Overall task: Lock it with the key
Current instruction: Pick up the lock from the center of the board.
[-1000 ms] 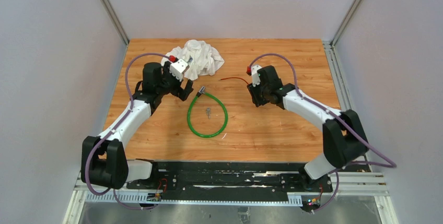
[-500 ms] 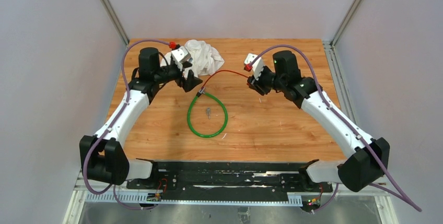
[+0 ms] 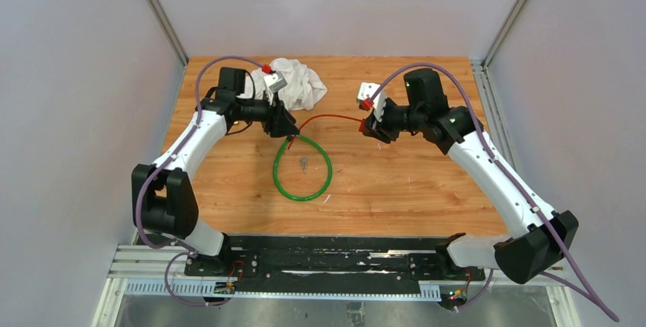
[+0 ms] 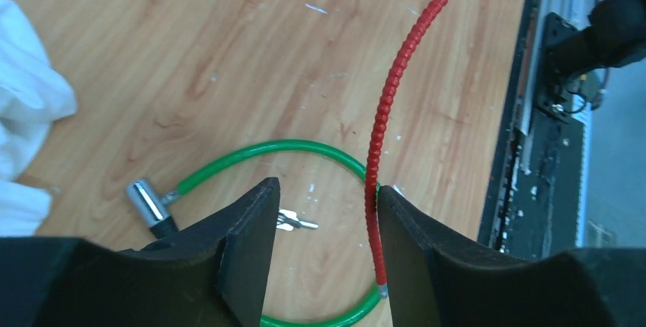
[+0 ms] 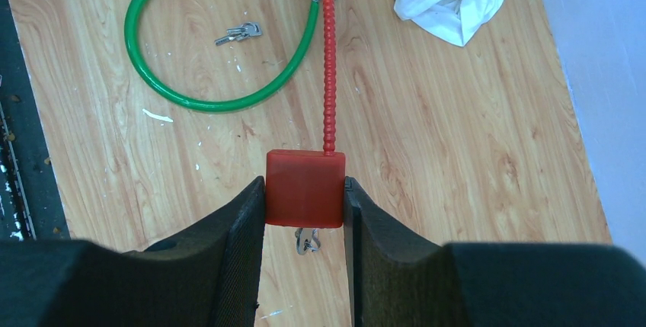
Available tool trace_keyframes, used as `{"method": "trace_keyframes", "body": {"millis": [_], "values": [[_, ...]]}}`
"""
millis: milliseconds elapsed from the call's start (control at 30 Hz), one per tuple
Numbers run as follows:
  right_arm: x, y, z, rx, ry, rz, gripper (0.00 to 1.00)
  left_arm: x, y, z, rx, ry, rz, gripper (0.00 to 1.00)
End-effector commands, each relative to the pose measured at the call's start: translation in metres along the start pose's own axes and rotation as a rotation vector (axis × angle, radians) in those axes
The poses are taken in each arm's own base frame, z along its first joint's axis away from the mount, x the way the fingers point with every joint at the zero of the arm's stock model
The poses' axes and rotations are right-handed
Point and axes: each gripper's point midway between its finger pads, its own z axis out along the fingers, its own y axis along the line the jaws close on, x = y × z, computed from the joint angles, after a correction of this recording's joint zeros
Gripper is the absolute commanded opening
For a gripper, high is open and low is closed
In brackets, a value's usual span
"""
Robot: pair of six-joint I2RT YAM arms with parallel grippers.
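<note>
My right gripper [image 5: 305,182] is shut on the red lock body [image 5: 305,187] and holds it above the table. A small key [image 5: 306,242] hangs under the body. The lock's red ribbed cable [image 3: 335,118] runs left from it to my left gripper [image 3: 288,127]. In the left wrist view that gripper [image 4: 327,186] is open. The cable's free end [image 4: 378,266] lies between the jaws, against the right finger [image 4: 411,251]. A green cable lock [image 3: 329,167] lies looped on the table, with a bunch of keys [image 3: 303,163] inside the loop.
A crumpled white cloth [image 3: 293,83] lies at the back of the wooden table, just behind the left wrist. The green lock's metal end [image 4: 145,199] lies under my left gripper. A black rail [image 3: 335,262] runs along the near edge.
The left gripper has moved right to the red cable's free end. The right arm has swung up and back with the lock body, and the cable is stretched between the grippers.
</note>
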Motion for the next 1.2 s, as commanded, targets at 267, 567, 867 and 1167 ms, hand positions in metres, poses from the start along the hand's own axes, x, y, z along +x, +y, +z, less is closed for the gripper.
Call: {"method": "trace_keyframes", "body": {"millis": [267, 567, 867, 1167], "values": [[-0.005, -0.002, -0.009, 0.047, -0.039, -0.001, 0.01, 0.018, -0.038, 0.009, 0.203, 0.018, -0.183, 0.48], [0.009, -0.003, -0.001, 0.078, -0.03, 0.008, 0.01, 0.009, -0.048, 0.01, 0.225, 0.013, -0.187, 0.14], [0.029, -0.014, 0.021, 0.146, -0.036, 0.024, 0.01, -0.037, -0.085, 0.007, 0.276, -0.023, -0.122, 0.0], [0.03, -0.022, 0.025, 0.204, -0.068, 0.051, 0.01, -0.092, -0.081, 0.012, 0.168, -0.281, -0.249, 0.0]]}}
